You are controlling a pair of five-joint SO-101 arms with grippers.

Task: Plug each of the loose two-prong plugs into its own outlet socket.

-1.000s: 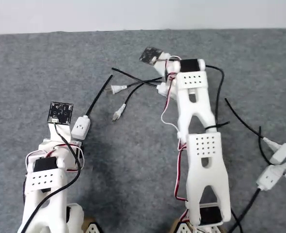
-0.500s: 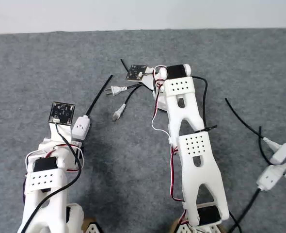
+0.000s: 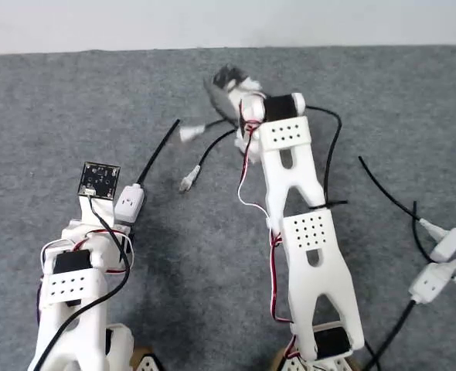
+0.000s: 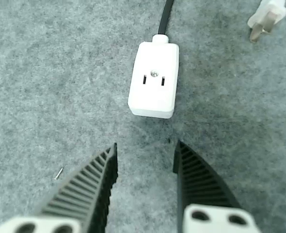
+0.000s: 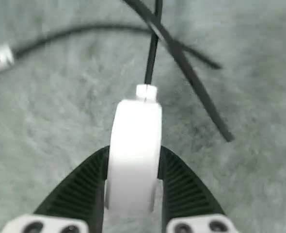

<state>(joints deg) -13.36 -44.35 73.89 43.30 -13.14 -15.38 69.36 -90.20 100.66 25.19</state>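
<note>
Clamped on a white connector body (image 5: 135, 121) and its black cord, the right hand (image 5: 134, 151) has swung leftward over the grey surface (image 3: 382, 85), tugging a loose plug (image 3: 191, 133), while the left hand (image 4: 145, 150) waits partly open before an empty outlet socket (image 4: 153, 80).

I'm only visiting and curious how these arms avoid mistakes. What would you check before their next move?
1. Right gripper shut on the white connector: ok.
2. Whether that connector is a plug or a socket: cannot tell, its held end is hidden.
3. Left gripper open and apart from the outlet socket: ok.
4. Socket slots facing up and unblocked: ok.
5. Loose plug plugged in: not ok, it lies unplugged.
6. Path ahead of the held connector free of tangles: not ok, black cords cross there and might snag.
</note>
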